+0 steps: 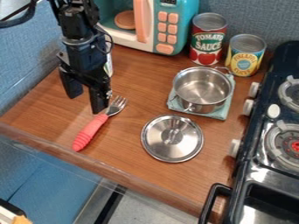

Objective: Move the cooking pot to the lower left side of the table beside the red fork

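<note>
Pot (203,90) rests on cloth (217,114), presumably to shield worktop (143,96); jaws hang apart and empty by fork (90,131), pot's likely destination

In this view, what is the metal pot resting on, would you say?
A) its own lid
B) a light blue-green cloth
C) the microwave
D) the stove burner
B: the metal pot sits on a light blue-green cloth, whose corners show around its base.
</note>
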Robot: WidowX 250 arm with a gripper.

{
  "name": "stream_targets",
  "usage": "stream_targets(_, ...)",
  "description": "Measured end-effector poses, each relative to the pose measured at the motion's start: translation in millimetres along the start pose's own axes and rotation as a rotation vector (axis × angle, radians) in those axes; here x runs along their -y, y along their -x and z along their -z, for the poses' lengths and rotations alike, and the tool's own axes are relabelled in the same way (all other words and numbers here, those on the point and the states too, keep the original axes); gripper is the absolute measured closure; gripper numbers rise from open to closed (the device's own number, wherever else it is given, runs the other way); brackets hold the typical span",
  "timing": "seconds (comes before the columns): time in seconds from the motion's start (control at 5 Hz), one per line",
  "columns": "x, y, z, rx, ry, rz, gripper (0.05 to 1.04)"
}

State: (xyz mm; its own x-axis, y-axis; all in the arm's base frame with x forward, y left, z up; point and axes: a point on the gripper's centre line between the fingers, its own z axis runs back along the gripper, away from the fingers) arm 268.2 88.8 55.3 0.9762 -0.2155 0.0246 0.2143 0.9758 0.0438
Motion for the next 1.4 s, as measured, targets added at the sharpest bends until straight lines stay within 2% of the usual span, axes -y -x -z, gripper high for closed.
stream_targets(0.2, 2.9, 1.4, 9.9, -0.034, 0.018, 0.011, 0.083)
stream_targets(0.4, 20.0, -41.5, 7.5, -0.024, -0.013, 0.194, 0.083)
stream_targets(0.6, 33.5, -75.1, 7.4, -0.007, -0.031, 0.314, 0.083)
stream_targets(0.8, 51.2, -110.7, 8.8, 0.005, -0.041, 0.417, 0.083)
stream_targets(1.0, 74.6, -140.0, 12.4, 0.011, -0.027, 0.487, 0.083)
stream_targets(1.2, 102.4, -163.4, 9.1, 0.036, -0.017, 0.533, 0.083)
stream_targets(1.4, 129.2, -172.7, 2.1, 0.044, -0.014, 0.578, 0.083)
